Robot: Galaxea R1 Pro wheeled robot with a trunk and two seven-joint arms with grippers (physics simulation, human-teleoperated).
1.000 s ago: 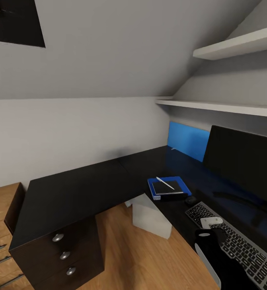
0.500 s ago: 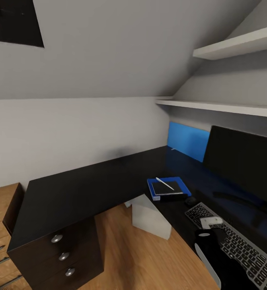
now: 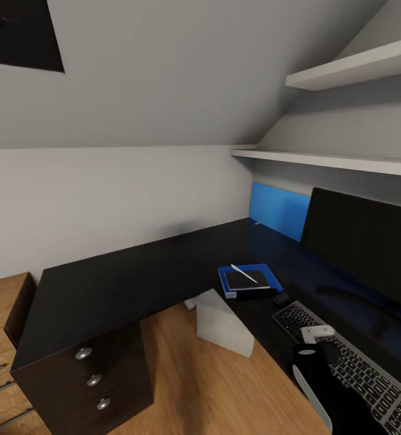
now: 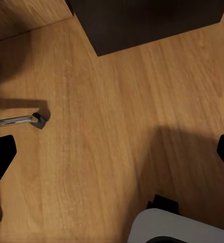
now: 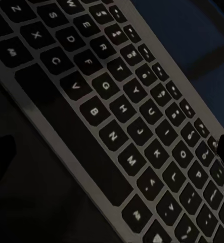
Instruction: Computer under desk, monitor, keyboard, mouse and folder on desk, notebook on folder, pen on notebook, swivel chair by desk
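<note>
Keyboard [image 5: 117, 116] lies on the bench [image 3: 122, 278] directly beneath the spread right tool [image 5: 114, 152]; left tool [image 4: 112, 157], also spread, faces floor [image 4: 106, 126].

Only readable stuff is the white key legends on the keyboard [image 5: 117, 116] in the right wrist view: X, C, V, B, N, M, S, G, H.

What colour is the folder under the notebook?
Bright blue folder, seen best in the head view, beneath the dark notebook.

One monitor [image 3: 369, 241], one keyboard [image 3: 351, 362], one folder [image 3: 267, 273], three drawer knobs [image 3: 93, 380].
</note>
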